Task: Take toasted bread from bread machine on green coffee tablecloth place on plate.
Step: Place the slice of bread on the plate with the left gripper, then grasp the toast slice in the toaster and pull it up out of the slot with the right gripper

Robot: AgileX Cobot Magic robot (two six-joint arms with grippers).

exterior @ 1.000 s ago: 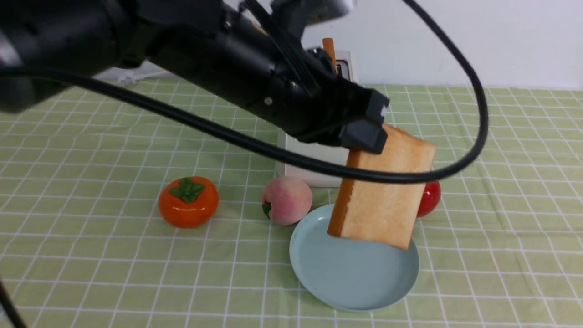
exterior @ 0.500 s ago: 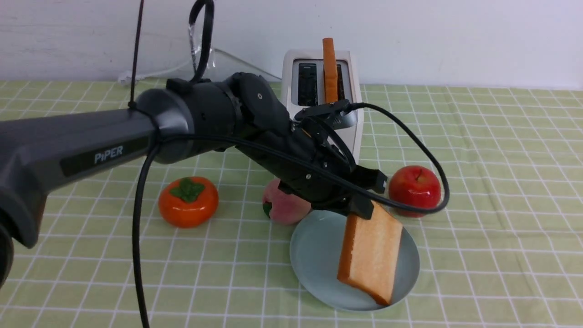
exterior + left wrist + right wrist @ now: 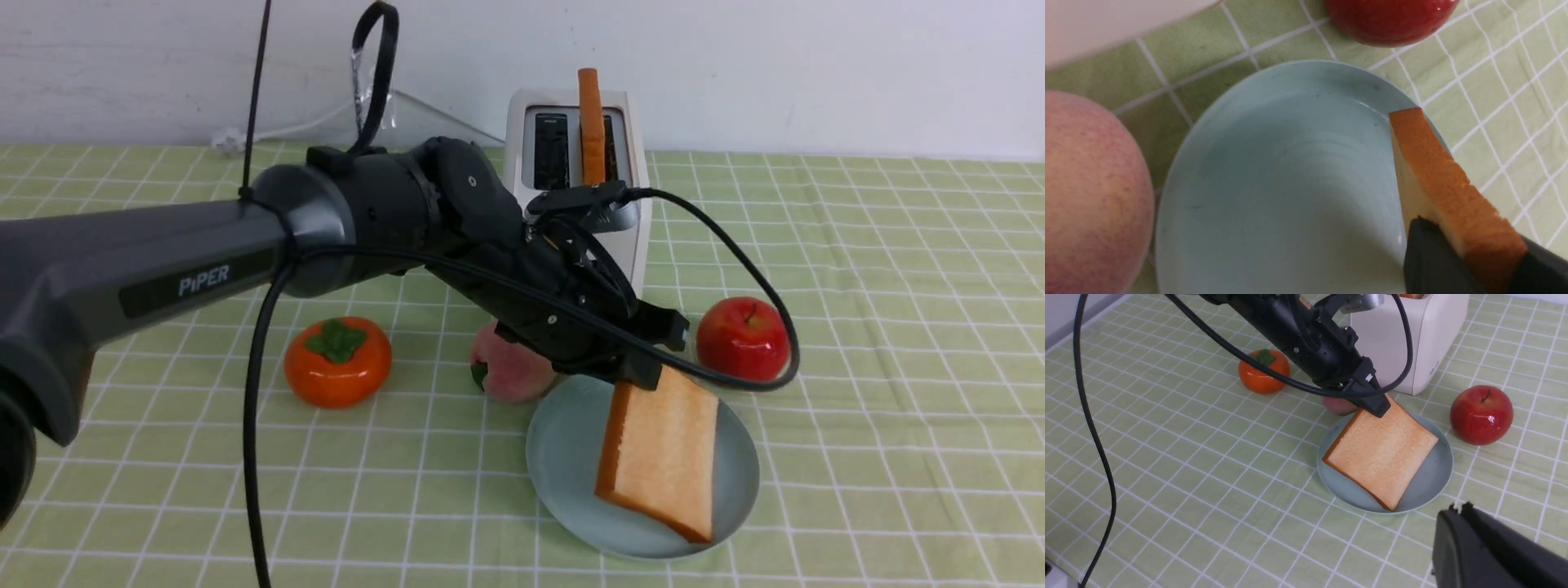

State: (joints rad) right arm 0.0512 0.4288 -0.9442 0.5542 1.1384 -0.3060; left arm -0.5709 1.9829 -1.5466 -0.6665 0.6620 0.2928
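While the left gripper [image 3: 645, 371] is pinching the toasted bread [image 3: 661, 457] in its jaws, the slice's lower corner is hanging over the plate's [image 3: 563, 457] near rim, with open green coffee tablecloth [image 3: 857, 457] lying around; the arm [image 3: 163, 261] is showing "PiPER".

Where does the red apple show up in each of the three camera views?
Front view: red apple on the cloth, just behind the plate's right side.
Left wrist view: apple cut off at the frame edge, just beyond the plate rim.
Right wrist view: apple whole, beside the plate.
Shared landmark: the blue plate.
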